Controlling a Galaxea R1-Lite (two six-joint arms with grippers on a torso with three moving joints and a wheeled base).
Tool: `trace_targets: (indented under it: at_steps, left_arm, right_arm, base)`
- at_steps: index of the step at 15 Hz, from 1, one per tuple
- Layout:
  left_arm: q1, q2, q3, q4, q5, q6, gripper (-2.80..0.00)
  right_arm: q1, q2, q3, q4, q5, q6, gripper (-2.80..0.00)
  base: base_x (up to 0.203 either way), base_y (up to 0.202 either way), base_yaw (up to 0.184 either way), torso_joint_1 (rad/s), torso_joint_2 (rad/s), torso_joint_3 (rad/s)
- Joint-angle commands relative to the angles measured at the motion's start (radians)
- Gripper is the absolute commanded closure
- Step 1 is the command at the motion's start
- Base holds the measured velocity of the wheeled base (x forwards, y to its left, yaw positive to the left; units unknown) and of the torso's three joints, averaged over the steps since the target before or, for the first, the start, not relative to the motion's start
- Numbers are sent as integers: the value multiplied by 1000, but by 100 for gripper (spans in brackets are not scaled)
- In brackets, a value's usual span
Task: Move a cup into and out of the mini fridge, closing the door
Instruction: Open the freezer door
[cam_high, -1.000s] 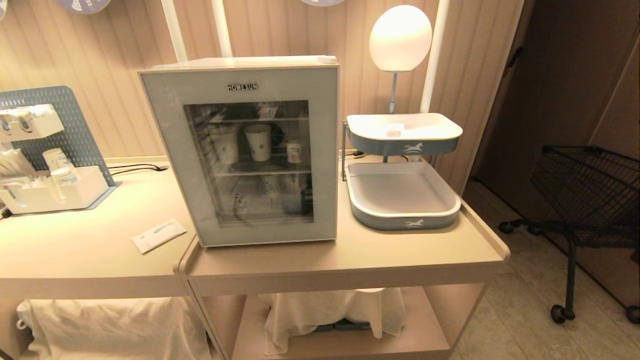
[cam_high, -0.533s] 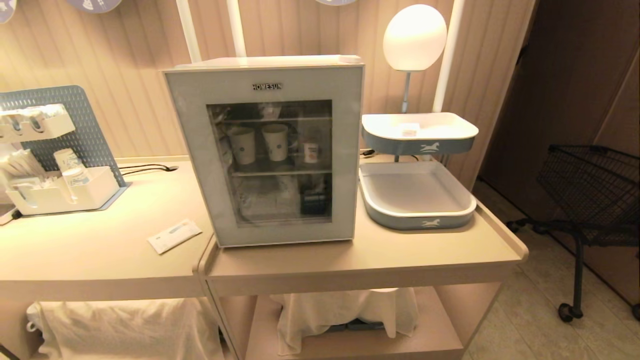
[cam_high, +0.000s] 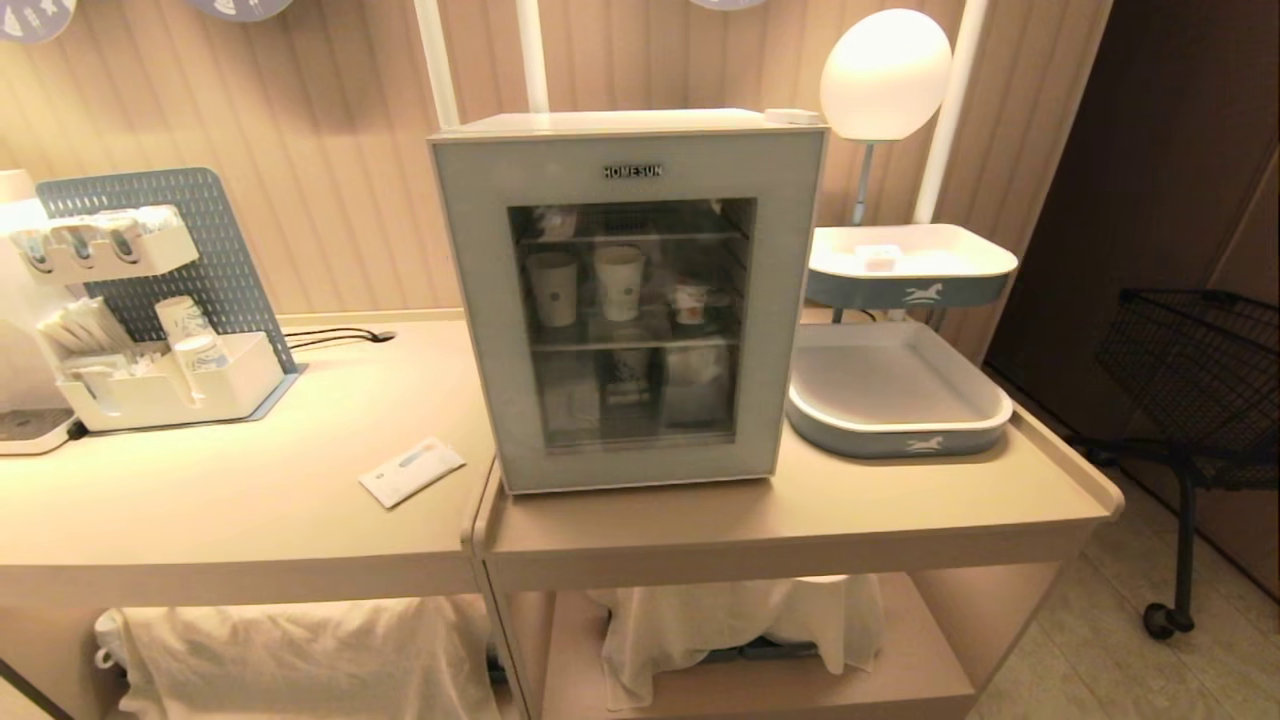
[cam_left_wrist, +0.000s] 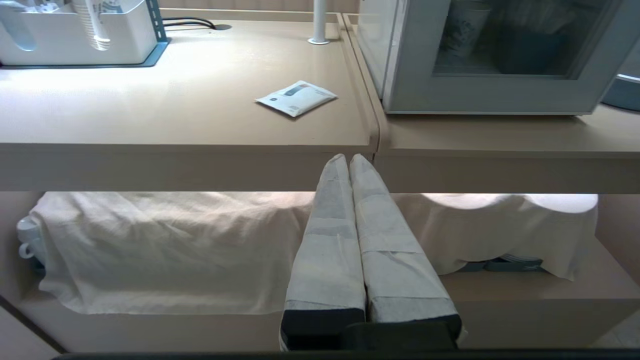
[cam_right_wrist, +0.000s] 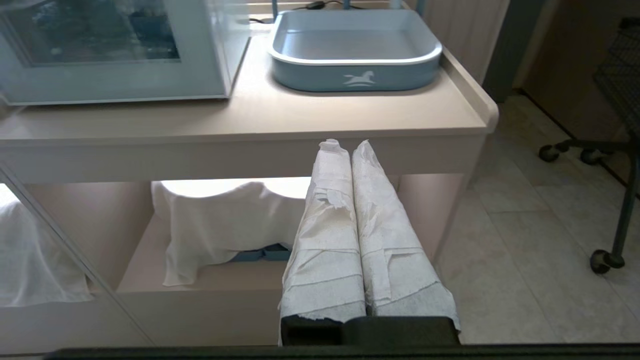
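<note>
The white mini fridge (cam_high: 620, 122) stands on the counter, centred in the head view. Its pale grey-blue glass door (cam_high: 470, 300) is closed, with "HOMESUN" above the window. Behind the glass, the small white cup (cam_high: 690, 300) sits at the right of the middle wire shelf, beside two taller paper cups (cam_high: 552, 287). Neither arm shows in the head view. My left gripper (cam_left_wrist: 348, 159) is shut and empty, low in front of the counter edge, left of the fridge door (cam_left_wrist: 480, 95). My right gripper (cam_right_wrist: 347, 146) is likewise shut and empty below the counter edge, right of the door (cam_right_wrist: 115, 85).
A two-tier blue-grey tray stand (cam_high: 900, 420) and a globe lamp (cam_high: 885, 75) stand right of the fridge. At the left are an organiser with paper cups (cam_high: 170, 390) and a flat white packet (cam_high: 412, 471). White cloth (cam_high: 740, 620) covers the lower shelf. A black wire cart (cam_high: 1200, 380) is on the floor at right.
The whole scene in the head view has shifted to the right, so the camera has moved; the fridge now sits near the picture's centre. Nothing on the counter has moved and the door stays closed.
</note>
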Motion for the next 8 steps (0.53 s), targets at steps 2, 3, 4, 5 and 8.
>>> trace_targets:
  at_steps: [2,3,4,5,8]
  left_arm:
    - [1,1,0,-1,0,0,0]
    - [2,1,0,-1,0,0,0]
    - [1,1,0,-1,0,0,0]
    - [1,1,0,-1,0,0,0]
    - [1,1,0,-1,0,1,0]
  right_arm:
    - [1,2,2,1,0,-2,0]
    - [1,2,2,1,0,0,0]
    - [1,2,2,1,1,0,0]
    - [1,2,2,1,1,0,0]
    - [1,2,2,1,0,0,0]
  base:
    - [0,37,-1,2,5,1]
    - [0,0,0,0,0,0]
    - [73,7,2,2,7,2]
    - [123,3,5,2,0,0]
    - [181,0,-1,2,2,-3]
